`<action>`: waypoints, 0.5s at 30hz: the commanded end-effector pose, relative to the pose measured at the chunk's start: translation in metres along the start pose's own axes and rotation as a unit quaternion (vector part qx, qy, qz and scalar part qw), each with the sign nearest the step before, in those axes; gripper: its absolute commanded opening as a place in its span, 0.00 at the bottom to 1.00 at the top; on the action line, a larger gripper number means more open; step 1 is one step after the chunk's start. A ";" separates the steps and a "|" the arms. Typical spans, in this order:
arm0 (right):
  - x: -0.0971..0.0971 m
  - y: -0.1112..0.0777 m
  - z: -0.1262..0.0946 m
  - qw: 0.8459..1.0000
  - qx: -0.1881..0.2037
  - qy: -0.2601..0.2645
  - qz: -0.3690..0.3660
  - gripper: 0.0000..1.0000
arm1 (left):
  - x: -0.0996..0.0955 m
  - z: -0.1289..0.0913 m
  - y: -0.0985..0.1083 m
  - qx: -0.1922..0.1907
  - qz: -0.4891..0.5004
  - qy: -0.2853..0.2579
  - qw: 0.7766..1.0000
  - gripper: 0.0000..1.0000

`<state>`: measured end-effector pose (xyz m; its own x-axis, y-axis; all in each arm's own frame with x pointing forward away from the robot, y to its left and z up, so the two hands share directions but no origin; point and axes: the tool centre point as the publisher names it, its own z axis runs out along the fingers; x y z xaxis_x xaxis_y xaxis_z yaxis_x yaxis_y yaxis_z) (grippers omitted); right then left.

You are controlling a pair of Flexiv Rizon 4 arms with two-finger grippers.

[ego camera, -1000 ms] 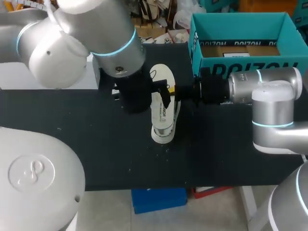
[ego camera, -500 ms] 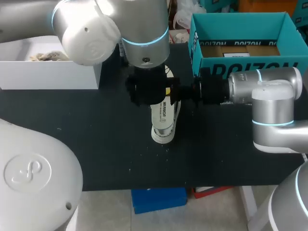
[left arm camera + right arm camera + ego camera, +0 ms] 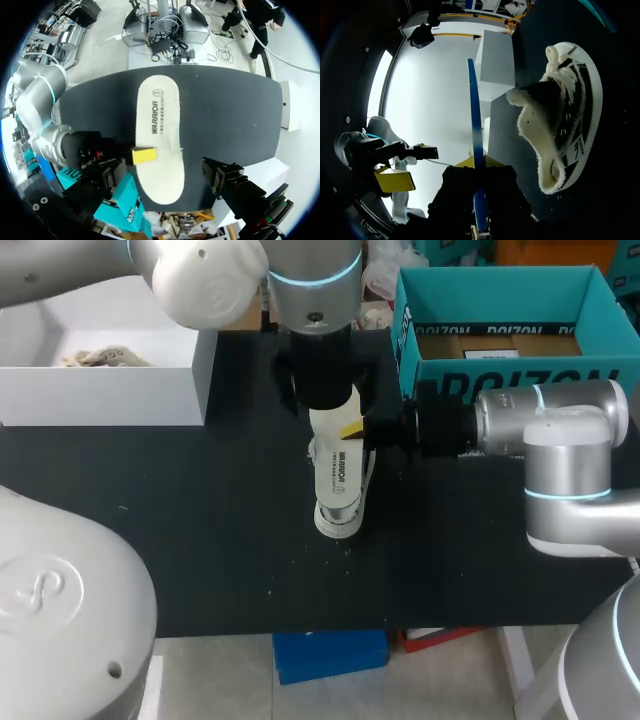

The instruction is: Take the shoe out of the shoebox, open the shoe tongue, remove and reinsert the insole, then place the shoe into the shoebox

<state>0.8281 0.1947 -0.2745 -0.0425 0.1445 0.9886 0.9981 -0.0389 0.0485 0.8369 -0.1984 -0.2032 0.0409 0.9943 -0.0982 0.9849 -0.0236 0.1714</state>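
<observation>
The white printed insole point(image 3: 338, 475) hangs flat over the middle of the black table, and my right gripper point(image 3: 358, 429) is shut on its edge from the right side. In the right wrist view the insole point(image 3: 475, 150) shows edge-on, blue beneath, clamped in the right gripper point(image 3: 479, 200). The shoe point(image 3: 560, 120), fleece-lined with white laces, lies on the table beside it; its rim point(image 3: 336, 530) peeks out under the insole. My left gripper point(image 3: 325, 390) hovers over the insole's far end, open and holding nothing. From it I look down on the insole point(image 3: 159, 125).
The teal shoebox point(image 3: 500, 370) stands open at the back right, just behind my right arm. A white box point(image 3: 110, 395) with crumpled paper inside sits at the back left. Bare black tabletop point(image 3: 200, 530) lies to the front and left.
My left arm has swung right and toward the back, and its gripper now hangs over the insole's far end. The right arm and the insole have stayed put.
</observation>
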 end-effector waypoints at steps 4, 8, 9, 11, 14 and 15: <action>0.000 0.000 0.002 1.000 -0.001 -0.001 0.000 0.00 | -0.002 0.007 0.041 0.015 0.002 -0.011 1.000 1.00; 0.000 0.000 0.002 1.000 -0.001 -0.001 0.000 0.00 | -0.001 0.010 0.058 0.014 0.002 -0.012 1.000 1.00; 0.000 0.000 0.002 1.000 -0.001 -0.001 0.000 0.00 | 0.000 0.011 0.063 0.014 0.001 -0.012 1.000 1.00; 0.000 0.000 0.002 1.000 -0.001 -0.001 0.000 0.00 | 0.002 0.014 0.072 0.014 -0.002 -0.015 1.000 1.00; 0.000 0.000 0.002 1.000 -0.001 -0.001 0.000 0.00 | 0.005 0.020 0.083 0.016 -0.005 -0.017 1.000 1.00; 0.000 0.000 0.002 1.000 -0.001 -0.001 0.000 0.00 | 0.006 0.022 0.086 0.018 -0.005 -0.017 1.000 1.00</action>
<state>0.8282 0.1949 -0.2749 -0.0426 0.1451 0.9885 0.9981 -0.0379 0.0486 0.9140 -0.1954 -0.2042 0.0320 0.9911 -0.1293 0.9879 -0.0116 0.1549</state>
